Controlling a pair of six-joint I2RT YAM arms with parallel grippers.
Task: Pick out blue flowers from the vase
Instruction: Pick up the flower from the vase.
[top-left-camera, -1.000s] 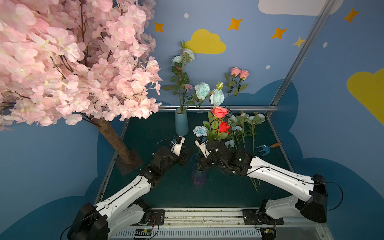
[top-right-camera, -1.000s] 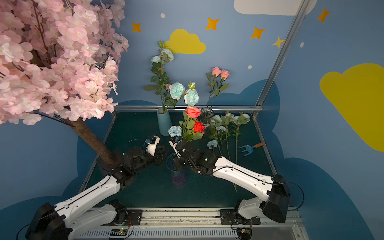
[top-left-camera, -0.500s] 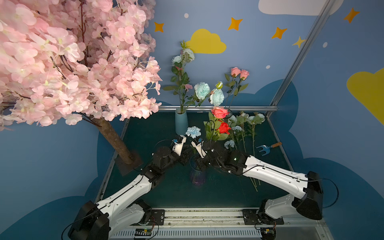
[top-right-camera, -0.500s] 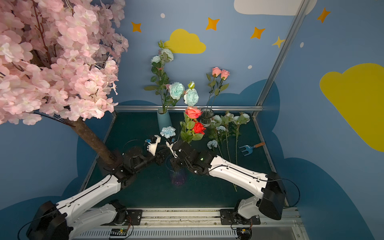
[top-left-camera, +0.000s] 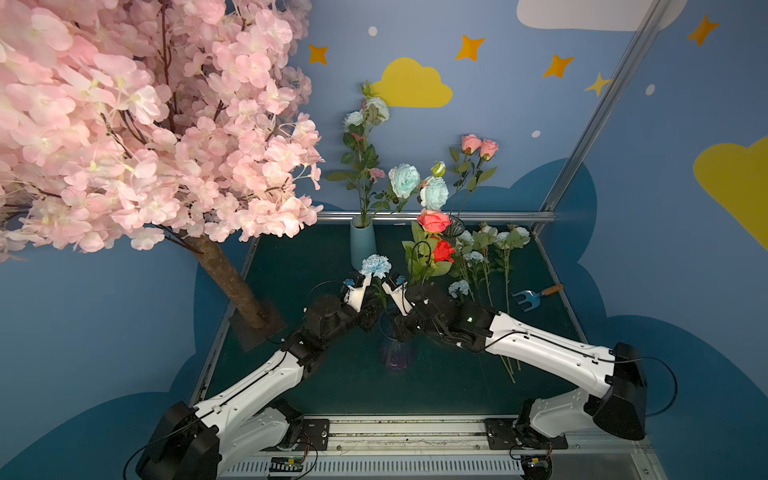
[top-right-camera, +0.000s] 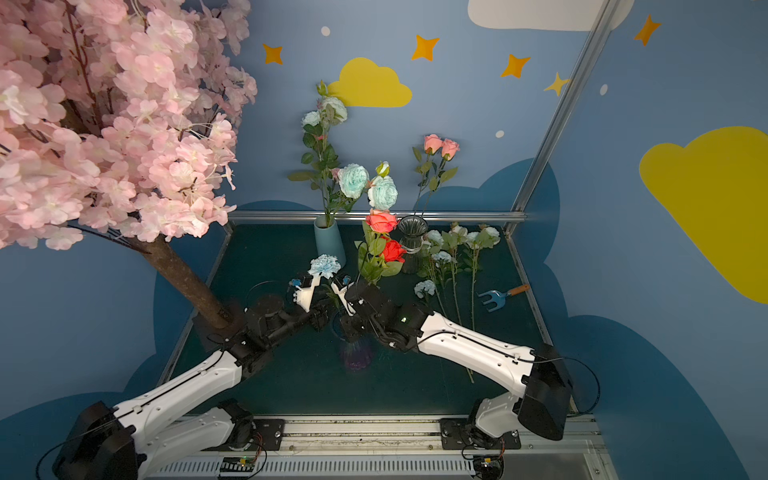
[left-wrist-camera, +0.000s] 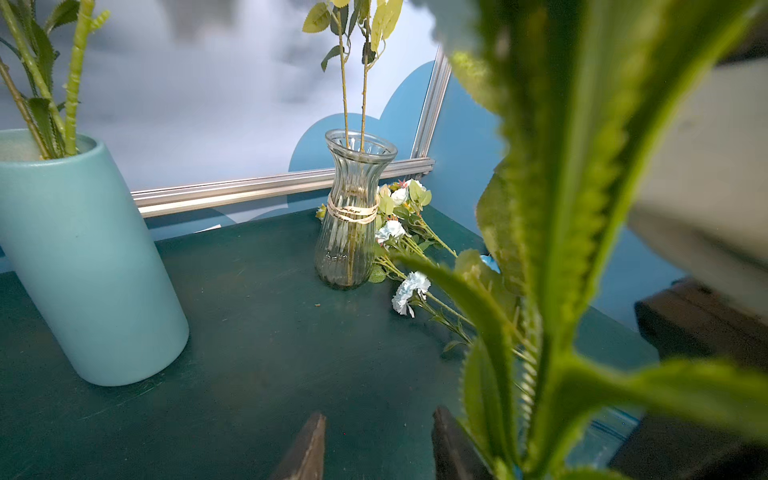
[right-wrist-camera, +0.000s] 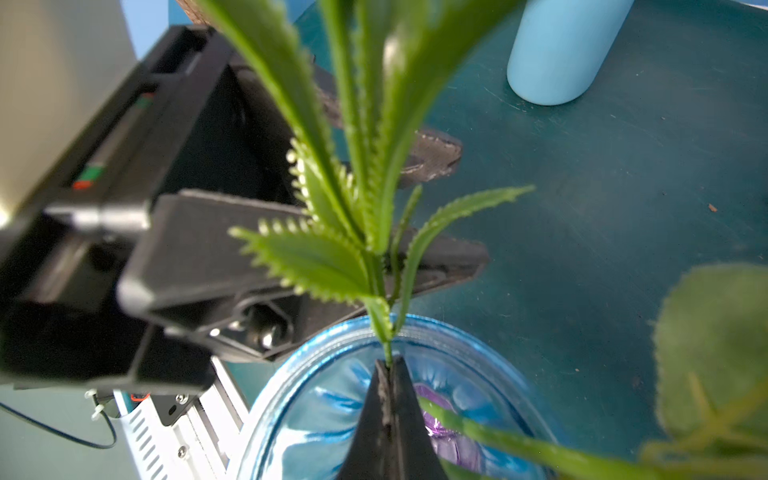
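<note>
The vase (top-left-camera: 395, 351) (top-right-camera: 355, 353) is blue-purple glass, mid-table, rim (right-wrist-camera: 291, 374) close below the right wrist camera. One of the blue flowers (top-left-camera: 376, 265) (top-right-camera: 325, 265) stands in it with two red roses (top-left-camera: 441, 250). My right gripper (right-wrist-camera: 388, 368) is shut on that flower's green stem (right-wrist-camera: 376, 270) just above the rim. My left gripper (left-wrist-camera: 380, 444) is open, and the leafy stem (left-wrist-camera: 544, 332) passes outside its fingers (right-wrist-camera: 451, 257). More blue flowers (top-left-camera: 459, 286) (left-wrist-camera: 409, 286) lie on the table to the right.
A light blue ceramic vase (top-left-camera: 362, 245) with tall blue stems stands at the back. Next to it is a clear glass vase (left-wrist-camera: 351, 216) of pink roses (top-left-camera: 478, 145). A small blue rake (top-left-camera: 532, 297) lies far right. The tree trunk (top-left-camera: 232, 286) and its blossoms fill the left.
My right gripper has closed on the blue flower's stem. It has moved left to the vase mouth, and the flower head has swung left towards the left gripper. The left jaws kept their width.
</note>
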